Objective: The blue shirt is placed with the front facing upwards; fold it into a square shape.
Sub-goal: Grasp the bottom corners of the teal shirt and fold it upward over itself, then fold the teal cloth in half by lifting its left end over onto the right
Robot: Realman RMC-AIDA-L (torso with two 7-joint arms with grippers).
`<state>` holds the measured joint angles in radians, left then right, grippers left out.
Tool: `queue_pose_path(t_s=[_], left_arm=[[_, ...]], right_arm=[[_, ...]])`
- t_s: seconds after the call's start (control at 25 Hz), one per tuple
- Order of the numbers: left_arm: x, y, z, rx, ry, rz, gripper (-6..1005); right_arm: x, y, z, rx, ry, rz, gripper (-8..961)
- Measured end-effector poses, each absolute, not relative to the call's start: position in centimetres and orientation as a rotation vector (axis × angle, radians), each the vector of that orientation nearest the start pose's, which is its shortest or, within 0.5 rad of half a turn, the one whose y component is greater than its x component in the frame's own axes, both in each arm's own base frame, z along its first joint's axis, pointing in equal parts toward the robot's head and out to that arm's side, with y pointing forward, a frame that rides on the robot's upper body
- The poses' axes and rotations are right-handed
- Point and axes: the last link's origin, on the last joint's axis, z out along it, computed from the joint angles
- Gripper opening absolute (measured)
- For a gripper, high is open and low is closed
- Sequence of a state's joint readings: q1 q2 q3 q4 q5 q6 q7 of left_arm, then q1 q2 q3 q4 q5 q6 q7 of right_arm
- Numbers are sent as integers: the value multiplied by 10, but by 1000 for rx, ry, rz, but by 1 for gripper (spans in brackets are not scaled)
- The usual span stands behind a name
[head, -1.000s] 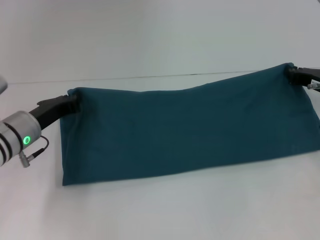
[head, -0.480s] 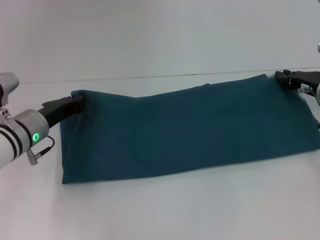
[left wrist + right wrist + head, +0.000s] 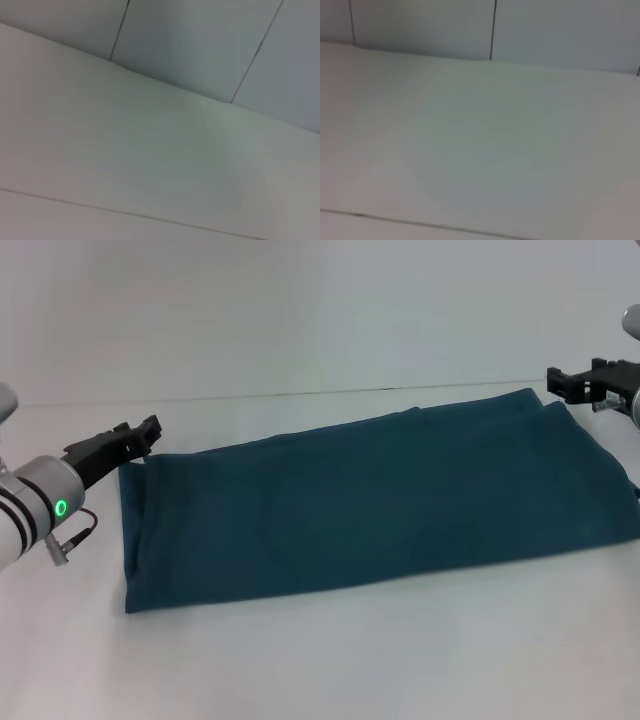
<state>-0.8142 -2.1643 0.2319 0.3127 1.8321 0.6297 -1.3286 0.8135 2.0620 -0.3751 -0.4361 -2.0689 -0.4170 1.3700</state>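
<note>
The blue shirt (image 3: 370,500) lies flat on the white table (image 3: 340,660) as a long folded band running across the head view; its print and neckline are hidden. My left gripper (image 3: 146,434) is open and empty, just off the band's far left corner. My right gripper (image 3: 560,383) is open and empty, just off the far right corner. Neither touches the cloth. Both wrist views show only the bare table and the wall, with no shirt or fingers.
The table's far edge meets a pale wall (image 3: 320,310) just behind the shirt. White table surface stretches in front of the shirt. The shirt's right end reaches the right edge of the head view.
Both grippers have let go of the shirt's far corners and moved just clear of them. The raised far edge has dropped, and the band lies flat.
</note>
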Motion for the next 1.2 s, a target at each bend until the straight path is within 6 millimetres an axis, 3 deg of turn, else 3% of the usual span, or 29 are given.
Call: queue_pose_path(t_s=[0.12,0.36,0.72,0.96,1.2], left_arm=[[-277,438,-29,-1790,-1166,-661,258],[-272,439,-26,-1810,-1146,-690,556],[-260,433,-21,-1909,-1109,-803,883],[-251,419,-11,-2083,-1092,-839,878],[-252,392,-2,-2198,-1087,-926,874]], right_arm=[[310,467,52,-1740,858,231,650],[309,469,59,-1718,862,262,849],[316,459,63,-1735,893,311,909],[324,434,76,-1804,944,358,921],[328,399,97,-1873,963,429,920]])
